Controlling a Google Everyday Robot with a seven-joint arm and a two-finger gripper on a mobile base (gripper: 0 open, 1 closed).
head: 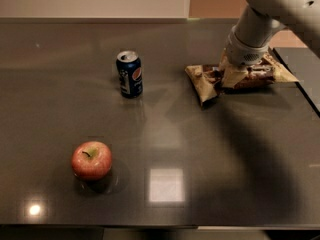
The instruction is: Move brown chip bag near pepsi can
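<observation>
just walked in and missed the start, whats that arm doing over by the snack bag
The robot's arm reaches down from the upper right, with its gripper set on the brown chip bag at the far right of the dark table. The pepsi can stands upright well to the bag's left, so the bag is not yet near it. A red apple sits alone at the front left.

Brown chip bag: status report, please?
Status: gripper at brown chip bag, far right. Bag apart from pepsi can. Nothing between them; apple front left.
</observation>
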